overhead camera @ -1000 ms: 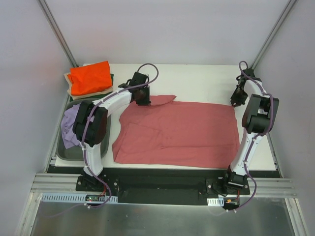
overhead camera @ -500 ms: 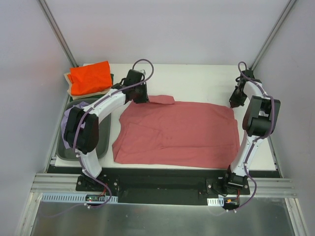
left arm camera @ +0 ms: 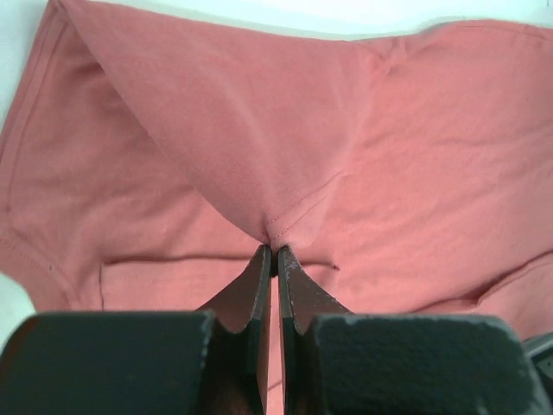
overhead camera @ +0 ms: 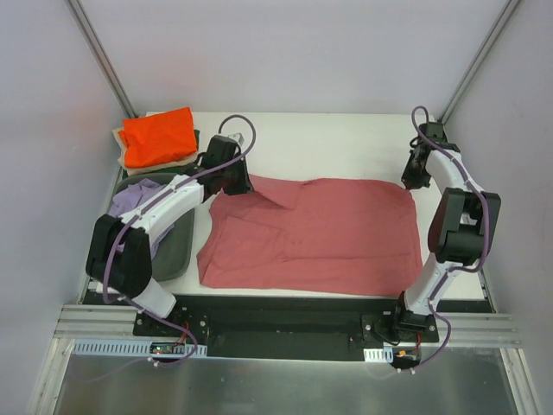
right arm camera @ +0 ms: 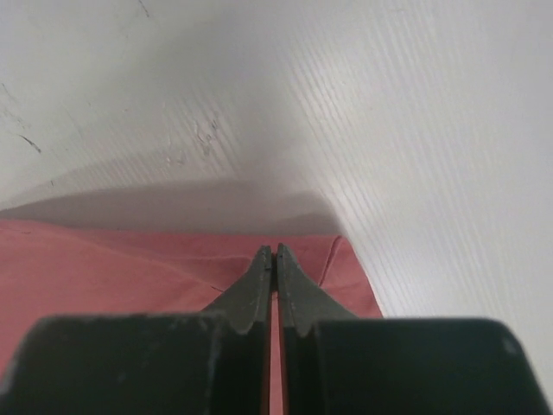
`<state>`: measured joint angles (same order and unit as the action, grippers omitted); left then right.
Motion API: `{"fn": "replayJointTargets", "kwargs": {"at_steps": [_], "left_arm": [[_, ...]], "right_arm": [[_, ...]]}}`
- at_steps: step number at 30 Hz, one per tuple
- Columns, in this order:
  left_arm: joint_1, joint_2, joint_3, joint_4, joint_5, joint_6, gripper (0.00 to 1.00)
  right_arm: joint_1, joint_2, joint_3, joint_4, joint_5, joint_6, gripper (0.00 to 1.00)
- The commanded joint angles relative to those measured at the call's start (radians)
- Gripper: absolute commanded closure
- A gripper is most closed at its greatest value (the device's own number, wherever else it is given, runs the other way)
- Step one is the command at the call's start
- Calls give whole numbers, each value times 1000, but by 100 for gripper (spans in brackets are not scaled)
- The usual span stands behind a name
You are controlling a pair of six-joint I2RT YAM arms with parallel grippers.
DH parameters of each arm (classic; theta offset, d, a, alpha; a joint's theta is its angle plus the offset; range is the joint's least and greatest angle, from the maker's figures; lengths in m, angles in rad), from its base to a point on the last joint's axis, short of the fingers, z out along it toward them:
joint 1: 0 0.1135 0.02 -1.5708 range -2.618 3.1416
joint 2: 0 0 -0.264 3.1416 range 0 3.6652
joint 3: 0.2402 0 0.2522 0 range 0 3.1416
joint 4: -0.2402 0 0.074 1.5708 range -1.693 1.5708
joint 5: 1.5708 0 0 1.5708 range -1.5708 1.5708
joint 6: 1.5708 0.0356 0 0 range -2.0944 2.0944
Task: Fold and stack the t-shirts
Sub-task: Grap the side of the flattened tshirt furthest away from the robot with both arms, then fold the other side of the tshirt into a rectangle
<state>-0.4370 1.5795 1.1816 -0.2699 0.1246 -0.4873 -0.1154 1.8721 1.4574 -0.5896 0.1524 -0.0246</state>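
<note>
Saw white table [overhead camera: 346,138] with rose-red t-shirt [overhead camera: 328,233] spread flat across its middle; found grey bin [overhead camera: 177,251] at the left edge, lavender t-shirt [overhead camera: 134,194] heaped in it; found orange t-shirt [overhead camera: 158,137] folded on a beige t-shirt [overhead camera: 119,138] at the far left corner, dark green t-shirt [overhead camera: 198,140] peeking out beside; caught left gripper [left arm camera: 275,251] clamped on a pinch of the rose-red t-shirt near its far left sleeve, cloth tented up to the tips; caught right gripper [right arm camera: 273,251] closed tight at the far right corner, tips over the cloth edge; couldn't tell whether cloth was pinched there.
</note>
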Motion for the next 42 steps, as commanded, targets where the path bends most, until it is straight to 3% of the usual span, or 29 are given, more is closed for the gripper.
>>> {"fn": "replayJointTargets", "kwargs": {"at_steps": [1,10,18,31,42], "left_arm": [[6,-147,-78,11,-5,-42,100],[7,-421,-263,11,-2,-100,100],[1,-651,-395,-14,-2,-149,100],[-2,-858,-497,-129,49,-177,100],[-2,-944,-582,-186,66,-204,100]], "right_arm": [[-1,-122,-60,4,58,5,100],[-3,-281,-150,-47,125,-1,100],[-3,-392,-224,-55,98,5,100],[-6,-484,-308,-73,70,-5,100],[-6,-544,-384,-116,81,-17,99]]}}
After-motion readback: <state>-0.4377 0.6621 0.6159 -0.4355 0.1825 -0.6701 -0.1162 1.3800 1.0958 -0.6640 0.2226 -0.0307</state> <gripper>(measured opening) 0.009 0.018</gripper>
